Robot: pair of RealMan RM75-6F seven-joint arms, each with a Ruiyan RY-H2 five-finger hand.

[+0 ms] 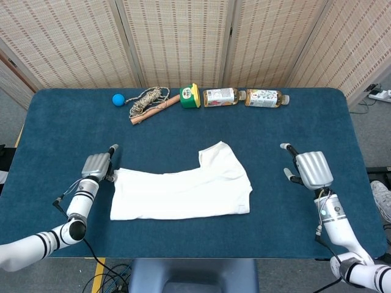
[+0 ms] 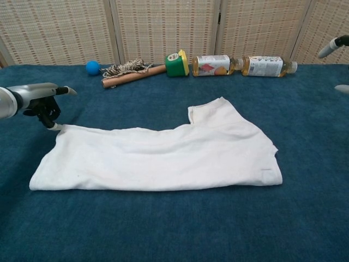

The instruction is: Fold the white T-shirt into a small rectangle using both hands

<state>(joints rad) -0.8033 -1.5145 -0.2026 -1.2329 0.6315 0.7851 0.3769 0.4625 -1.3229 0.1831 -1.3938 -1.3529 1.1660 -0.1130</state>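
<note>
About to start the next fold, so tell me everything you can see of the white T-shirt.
The white T-shirt is plain soft cloth, already folded into a long band lying flat on the blue table, with one sleeve sticking up toward the bottles. Its surface shows light wrinkles. The left robot hand is at its far-left corner; the right robot hand is well clear.

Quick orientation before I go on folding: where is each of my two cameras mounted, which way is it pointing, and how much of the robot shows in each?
Head view: high above the near table edge, looking down on the whole table; both forearms show, with the left hand at the white T-shirt and the right hand apart from it.
Chest view: well above the table, looking down across it toward the back screens; the left hand shows, and only fingertips of the right hand.
Shared: the shirt, the bottles and the blue ball.
</note>
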